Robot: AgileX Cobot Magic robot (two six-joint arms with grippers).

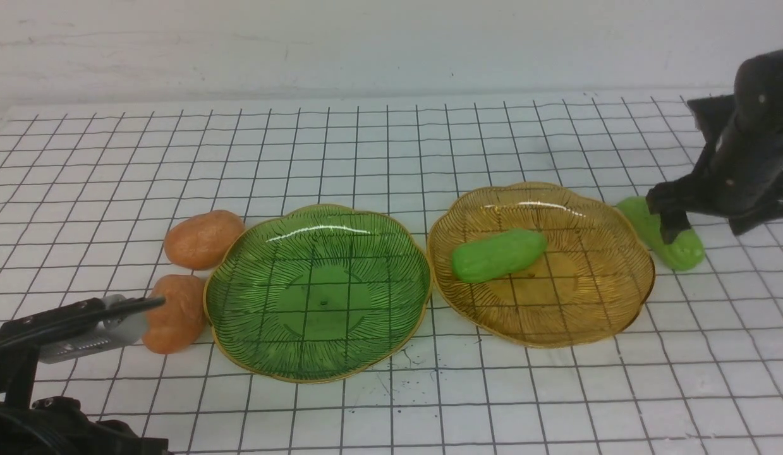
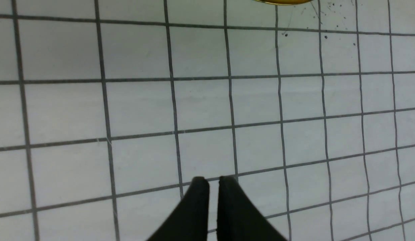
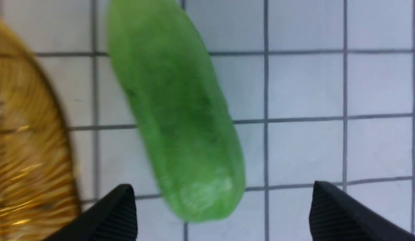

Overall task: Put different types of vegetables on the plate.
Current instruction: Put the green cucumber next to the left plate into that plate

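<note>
Two orange-brown potatoes lie left of the green plate (image 1: 258, 354): one farther back (image 1: 203, 239), one nearer (image 1: 176, 316). One light-green gourd (image 1: 498, 254) lies in the amber plate (image 1: 619, 303). A second gourd (image 1: 685, 249) lies on the mat right of that plate; it also shows in the right wrist view (image 3: 180, 127). My right gripper (image 3: 222, 201) is open, hovering over this gourd's near end, jaws either side and not touching. My left gripper (image 2: 209, 182) is shut and empty above bare mat, nearer than the green plate.
A white mat with a dark grid (image 1: 391, 145) covers the table. The amber plate's rim (image 3: 33, 140) lies close beside the right gripper's one finger. The green plate's gold rim edge (image 2: 281, 2) shows in the left wrist view.
</note>
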